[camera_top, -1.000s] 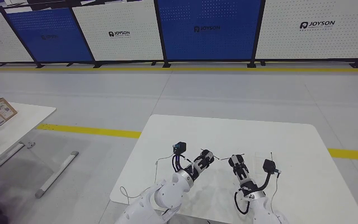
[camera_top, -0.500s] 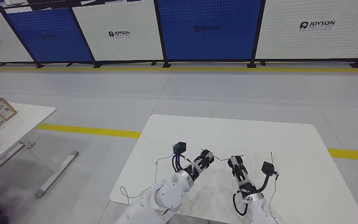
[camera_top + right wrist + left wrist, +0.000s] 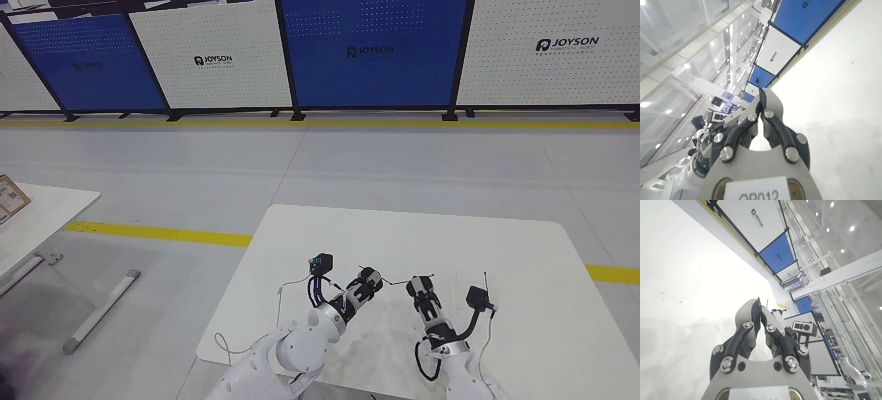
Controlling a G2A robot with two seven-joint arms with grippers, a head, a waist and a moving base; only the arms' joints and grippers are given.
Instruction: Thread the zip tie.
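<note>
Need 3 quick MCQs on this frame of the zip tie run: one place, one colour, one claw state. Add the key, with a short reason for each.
1. Where are the left claw and right claw?
A. Close together above the white table
B. Beyond the table's far edge
C. At opposite ends of the table

2. What colour is the zip tie?
A. White
B. Black
C. Yellow

3. What state is the right claw in?
A. Wide open
B. Shut on nothing
C. Shut on the zip tie

Key:
1 A: the top view shows both over the table's near part, tips facing each other.
2 B: a thin black strip sticks out past the right claw's tips.
3 C: the right wrist view shows the fingers pressed together with the tie between them.
</note>
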